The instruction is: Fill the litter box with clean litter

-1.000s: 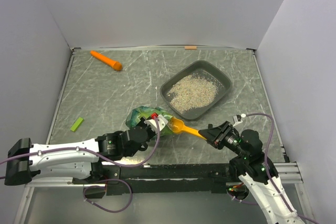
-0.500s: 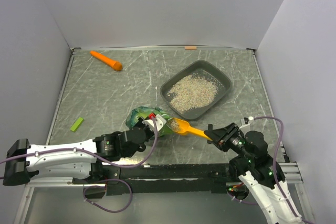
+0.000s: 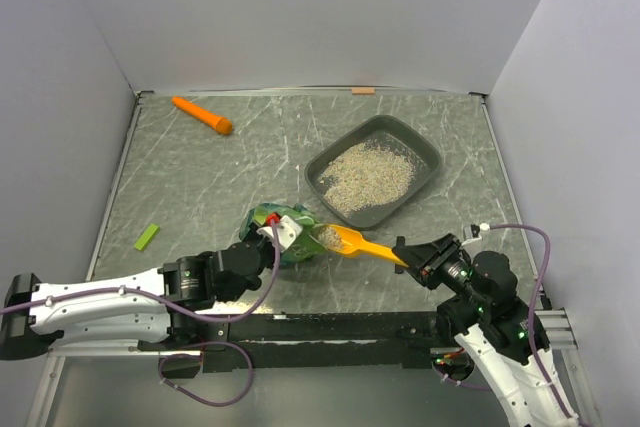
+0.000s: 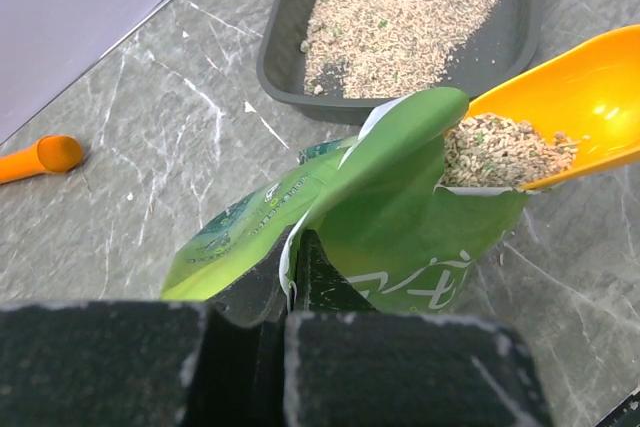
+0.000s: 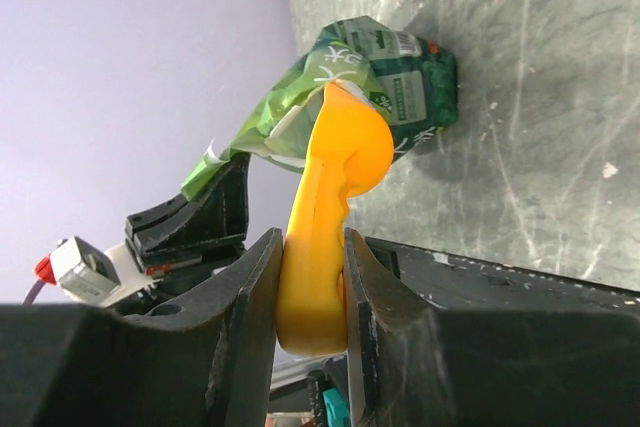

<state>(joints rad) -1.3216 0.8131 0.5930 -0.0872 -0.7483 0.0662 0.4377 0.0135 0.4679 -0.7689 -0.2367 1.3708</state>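
Right gripper (image 5: 310, 247) clamped tight on the handle of the small orange plastic scoop (image 4: 575, 107), its bowl heaped with pale beige-grey granular litter (image 4: 500, 152), right at the mouth of the glossy green plastic bag (image 4: 390, 212). Left gripper (image 4: 292, 272) pinches that bag's edge, fingers closed. Beyond the bag sits the dark grey rectangular plastic litter box (image 3: 431, 153), part-filled with the same granules.

Grey marbled table (image 3: 200, 177) bears litter box (image 3: 430, 162), green bag (image 3: 270, 215), orange stick (image 3: 200, 114).
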